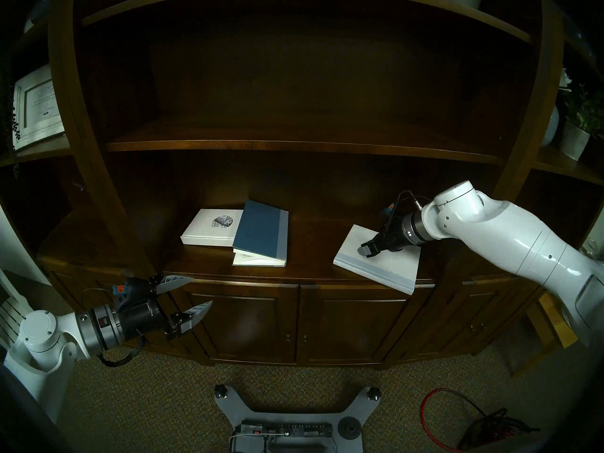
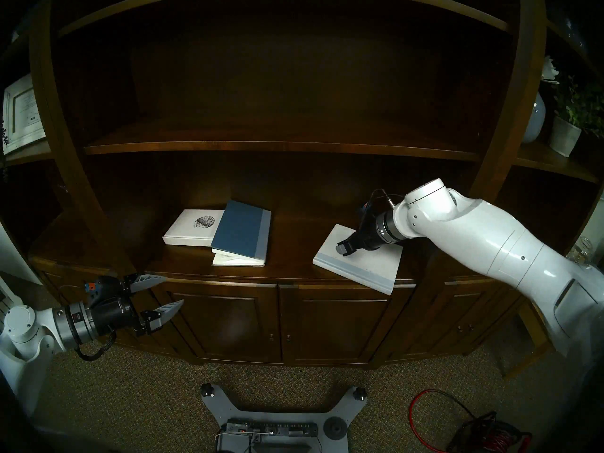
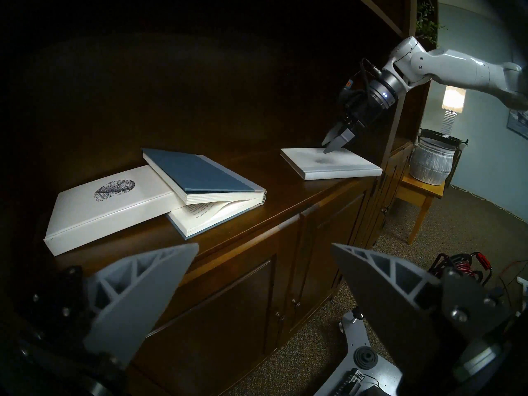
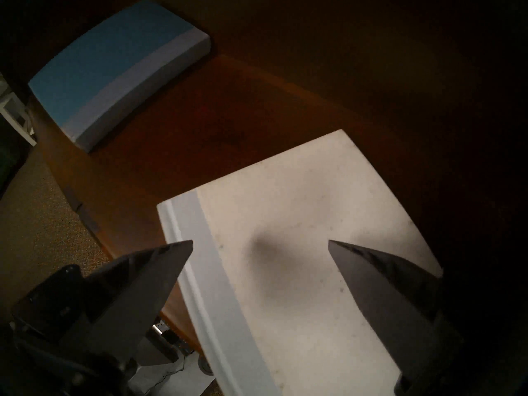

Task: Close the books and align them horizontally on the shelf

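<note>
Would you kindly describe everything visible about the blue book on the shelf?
The blue book is a hardcover with a pale grey spine strip and cream pages. It lies partly open, its upper half propped at a slant on the speckled white book, with printed pages showing in the gap. It sits on the dark wooden ledge; no gripper touches it.

Three hardcover books lie flat on a deep dark-brown wooden shelf [image 1: 313, 262] above panelled cabinet doors. At the left, a closed white book with a black oval speckled illustration [image 1: 209, 228]. Leaning on its right edge, a blue book with a pale grey spine strip [image 1: 261, 228], partly open, cream pages showing beneath the raised cover. Well apart to the right, a closed plain white book with a pale blue-grey spine strip [image 1: 389, 269] sits askew, one corner overhanging the shelf's front edge.
</note>
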Controlling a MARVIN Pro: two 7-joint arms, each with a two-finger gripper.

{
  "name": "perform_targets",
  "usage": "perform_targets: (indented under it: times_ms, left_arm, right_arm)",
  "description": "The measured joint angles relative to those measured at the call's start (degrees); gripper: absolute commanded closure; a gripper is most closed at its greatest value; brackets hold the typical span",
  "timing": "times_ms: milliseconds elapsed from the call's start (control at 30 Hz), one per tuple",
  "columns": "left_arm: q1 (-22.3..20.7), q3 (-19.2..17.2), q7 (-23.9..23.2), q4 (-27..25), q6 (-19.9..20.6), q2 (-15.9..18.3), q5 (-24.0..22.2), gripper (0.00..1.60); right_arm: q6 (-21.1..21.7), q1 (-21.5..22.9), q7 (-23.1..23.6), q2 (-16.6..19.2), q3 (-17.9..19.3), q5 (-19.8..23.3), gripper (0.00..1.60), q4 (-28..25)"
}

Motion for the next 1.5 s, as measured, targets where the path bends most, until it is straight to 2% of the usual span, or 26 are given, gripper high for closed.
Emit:
perform_targets:
  times_ms: [900,1067,1300,1500]
  left_arm:
    - [0.0,0.1,0.0,0.1,0.0,0.1,0.1,0.00]
    - [0.0,0.1,0.0,0.0,0.0,0.1,0.1,0.00]
    - [0.0,0.0,0.0,-0.1,0.0,0.1,0.1,0.00]
    - [0.0,-0.1,0.0,-0.2,0.0,0.1,0.0,0.00]
  right_arm:
    - [7.8,-3.6,5.9,16.1,0.0,7.3,0.00,-23.0]
    - [8.1,-5.1,5.0,18.2,0.0,8.0,0.00,-24.2]
    - [7.8,-7.7,-0.9,20.6,0.4,8.8,0.00,-20.9]
    - [4.3,-9.5,-5.5,21.8,1.6,11.3,0.00,-18.9]
